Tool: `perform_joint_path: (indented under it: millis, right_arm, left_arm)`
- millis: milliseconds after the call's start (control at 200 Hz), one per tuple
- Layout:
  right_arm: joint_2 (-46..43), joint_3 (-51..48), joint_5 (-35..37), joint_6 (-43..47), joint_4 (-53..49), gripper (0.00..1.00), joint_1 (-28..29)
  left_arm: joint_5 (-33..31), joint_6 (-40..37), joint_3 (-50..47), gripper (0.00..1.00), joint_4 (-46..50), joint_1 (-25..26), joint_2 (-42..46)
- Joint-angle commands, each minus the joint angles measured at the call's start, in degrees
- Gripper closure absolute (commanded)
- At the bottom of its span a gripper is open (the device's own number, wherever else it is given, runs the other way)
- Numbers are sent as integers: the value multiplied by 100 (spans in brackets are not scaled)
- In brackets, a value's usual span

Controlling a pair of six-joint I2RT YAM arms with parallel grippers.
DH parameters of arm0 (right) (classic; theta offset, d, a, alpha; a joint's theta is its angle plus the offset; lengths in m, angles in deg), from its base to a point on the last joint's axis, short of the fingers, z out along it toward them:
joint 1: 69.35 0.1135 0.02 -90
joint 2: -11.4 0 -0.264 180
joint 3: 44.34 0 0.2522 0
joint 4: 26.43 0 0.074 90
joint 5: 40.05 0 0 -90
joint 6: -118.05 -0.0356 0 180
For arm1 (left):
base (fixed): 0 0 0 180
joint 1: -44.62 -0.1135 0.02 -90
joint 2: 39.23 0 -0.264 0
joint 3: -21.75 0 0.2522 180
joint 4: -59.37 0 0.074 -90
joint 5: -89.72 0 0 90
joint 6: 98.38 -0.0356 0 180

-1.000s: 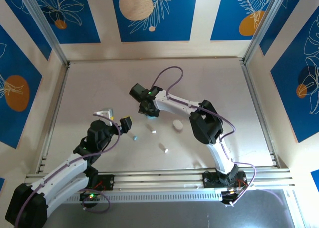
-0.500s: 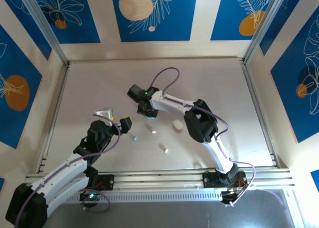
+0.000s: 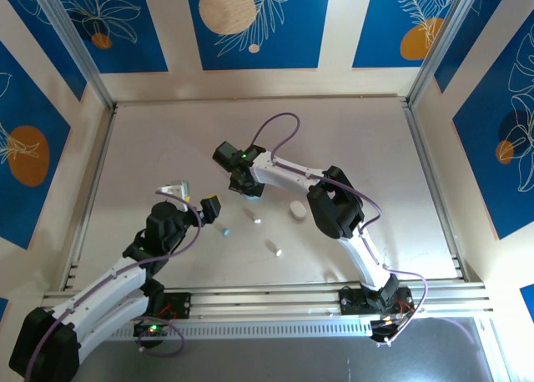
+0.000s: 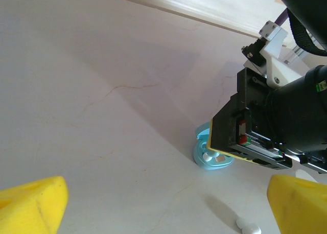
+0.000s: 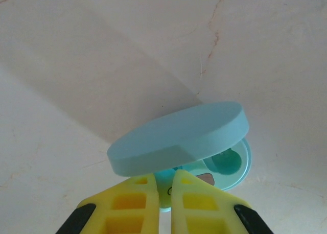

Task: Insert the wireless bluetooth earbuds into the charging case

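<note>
Elbow first: over the last second my right arm (image 3: 334, 203) swung left, while the right claw (image 5: 164, 185) stayed at the open light blue charging case (image 4: 212, 161). Its fingers are narrow, and they pinch a light blue earbud. The left claw (image 4: 166, 201) waits wide. A light blue earbud (image 3: 224, 229) and a white earbud (image 3: 257, 220) lie loose nearer me, so I judge the insertion unfinished.

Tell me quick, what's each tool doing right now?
Left tool: open, holding nothing.
Right tool: closed at the open blue case, a light blue earbud between its fingers.
</note>
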Motion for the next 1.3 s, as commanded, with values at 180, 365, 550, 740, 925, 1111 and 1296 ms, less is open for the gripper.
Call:
perform_joint_path:
  millis: [180, 365, 550, 740, 925, 1111, 1296]
  right_arm:
    - [109, 142, 134, -177, -226, 91, -40]
    - [32, 124, 143, -107, -145, 91, -40]
    - [11, 142, 125, 17, -24, 91, -38]
    - [54, 55, 82, 21, -6, 91, -42]
    - [82, -81, 37, -24, -6, 91, -40]
    - [91, -168, 21, -14, 24, 90, -44]
    - [109, -213, -50, 2, 90, 90, -41]
  left_arm:
    - [96, -54, 102, 0, -181, -63, 58]
    - [109, -54, 100, 0, -191, -58, 45]
    - [114, -52, 100, 0, -198, -59, 44]
    - [118, -59, 100, 0, -205, -60, 44]
    - [129, -63, 92, 0, -216, -58, 33]
    - [140, -63, 92, 0, -237, -58, 24]
    - [149, -63, 91, 0, -255, -59, 11]
